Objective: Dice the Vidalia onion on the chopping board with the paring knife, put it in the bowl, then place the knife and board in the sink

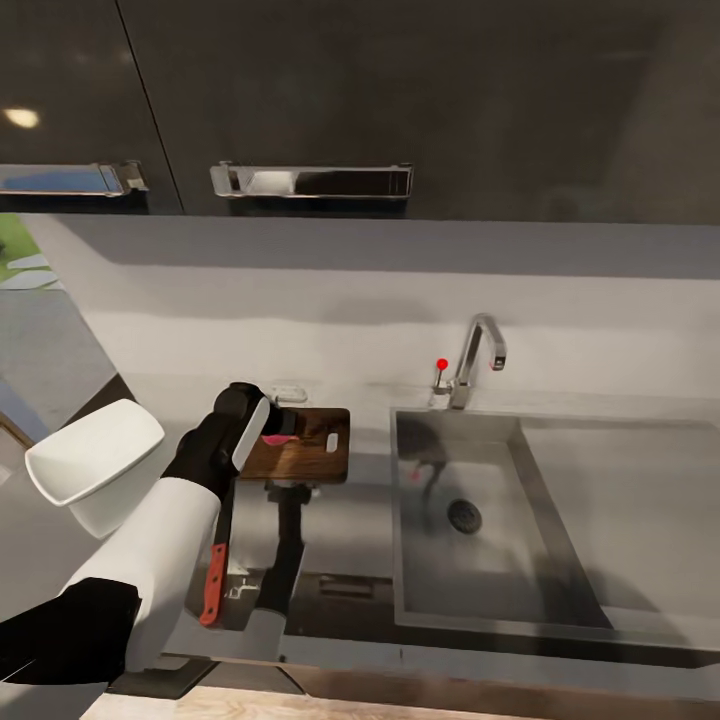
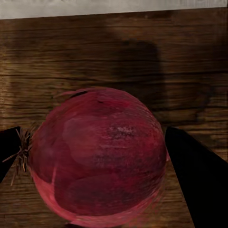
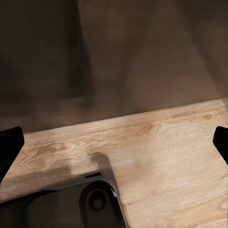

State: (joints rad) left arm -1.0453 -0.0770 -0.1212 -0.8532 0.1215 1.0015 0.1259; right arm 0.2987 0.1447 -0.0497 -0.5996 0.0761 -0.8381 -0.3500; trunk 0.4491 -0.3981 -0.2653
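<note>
The Vidalia onion (image 2: 99, 156), a pinkish-red ball, sits between the two dark fingers (image 2: 199, 180) of my left gripper (image 2: 95, 147), which is shut on it right over the dark wooden chopping board (image 2: 114, 52). From the head view, the left gripper (image 1: 275, 430) reaches over the chopping board's (image 1: 310, 450) left part, and a bit of the onion (image 1: 271, 438) shows pink. The paring knife (image 1: 215, 575) lies on the countertop (image 1: 345, 530) in front of the board, red handle nearest me. The white bowl (image 1: 95, 465) stands to the left. The sink (image 1: 470, 560) is on the right. My right gripper (image 3: 114, 142) is open over a wooden floor.
A chrome tap (image 1: 480, 355) with a red knob stands behind the sink, and a steel drainboard (image 1: 630, 500) lies to its right. Dark upper cabinets with bar handles (image 1: 310, 180) hang above the white wall. Part of the robot's base (image 3: 90, 202) is in the right wrist view.
</note>
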